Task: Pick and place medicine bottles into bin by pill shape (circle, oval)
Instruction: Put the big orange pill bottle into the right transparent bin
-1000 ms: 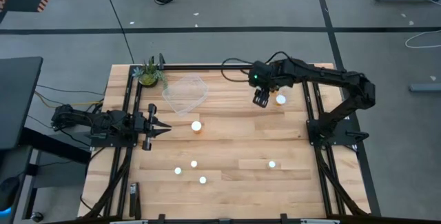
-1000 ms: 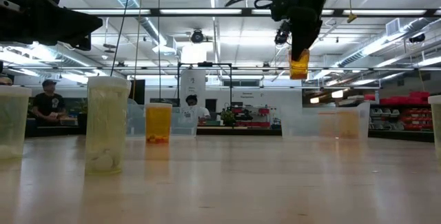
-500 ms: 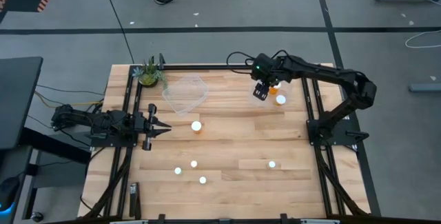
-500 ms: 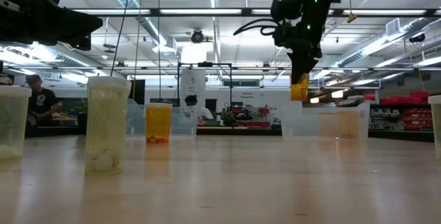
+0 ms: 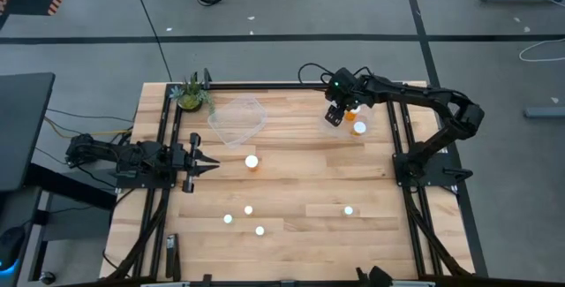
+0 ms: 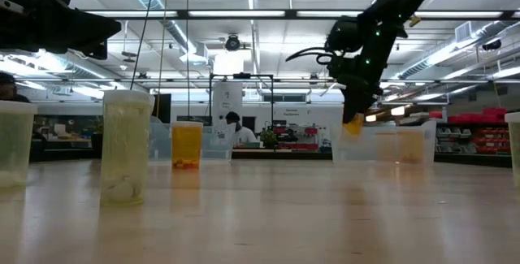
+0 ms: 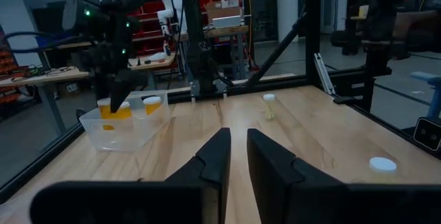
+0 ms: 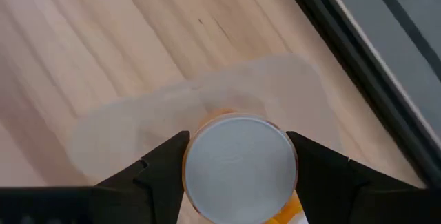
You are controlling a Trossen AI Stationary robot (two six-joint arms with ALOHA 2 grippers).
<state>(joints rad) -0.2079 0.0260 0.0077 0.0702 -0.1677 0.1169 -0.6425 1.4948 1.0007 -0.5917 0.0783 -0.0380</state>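
Observation:
My right gripper [image 8: 240,160] is shut on an amber medicine bottle with a white cap [image 8: 240,165], over a clear tub [image 8: 131,117] at the table's far right. In the low view the bottle [image 6: 353,123] hangs below the fingers at the height of the tub's wall [image 6: 390,144]. A second capped bottle [image 7: 151,104] stands in that tub. My left gripper [image 5: 210,162] waits slightly open and empty at the table's left side. Several other bottles stand upright on the table, among them one at the middle [image 5: 252,162] and one at the near right [image 5: 349,210]. My right gripper pinches the bottle between its two fingers [image 8: 162,165], one on each side just under the white cap's rim [image 8: 193,176]. The fingers come from above, pointing down. The bottle hangs upright below them [image 7: 114,108], its lower end within the tub's walls; whether it touches the tub's floor I cannot tell.
Another clear tub [image 5: 238,117] lies at the far middle, beside a small green plant [image 5: 191,93] at the far left corner. Three bottles [image 5: 248,209] stand grouped near the near edge. Black rails [image 5: 168,146] run along the left and right sides.
My right gripper has come down with the amber bottle, from well above the table to the level of the far-right tub's wall, shifting slightly toward the far edge. The bottle has stayed upright in the hold.

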